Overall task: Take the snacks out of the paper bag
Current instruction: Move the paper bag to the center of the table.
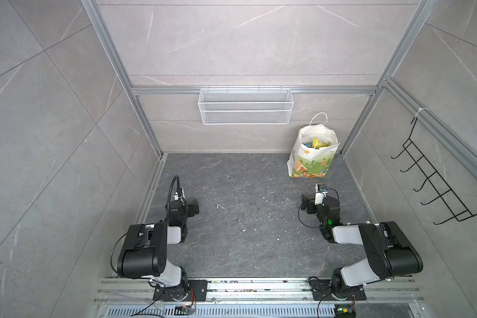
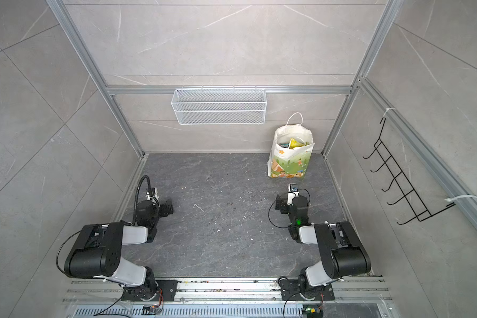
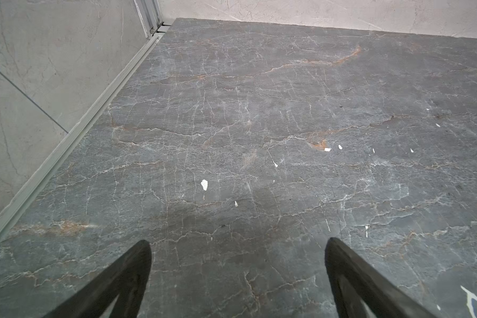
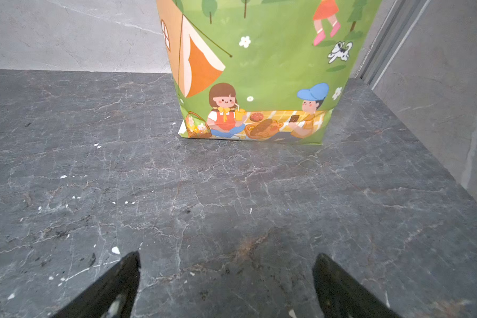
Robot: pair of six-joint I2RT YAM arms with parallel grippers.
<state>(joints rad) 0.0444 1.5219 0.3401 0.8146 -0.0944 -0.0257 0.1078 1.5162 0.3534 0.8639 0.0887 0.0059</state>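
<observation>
Grey marbled walls (image 1: 245,41) enclose a dark stone tabletop (image 1: 245,234) flecked white. At its far right corner stands the paper bag (image 1: 311,162), snacks (image 1: 318,143) inside. Both the left gripper (image 3: 238,241) and right gripper (image 4: 227,253) are spread apart, empty.

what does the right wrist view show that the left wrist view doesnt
Only the right wrist view: the lower part of the white paper bag with a green cartoon picnic print, standing upright ahead of the open right gripper. Only the left wrist view: the open left gripper, no bag ahead. Both: the dark grey veined stone tabletop with white flecks, and pale walls.
</observation>
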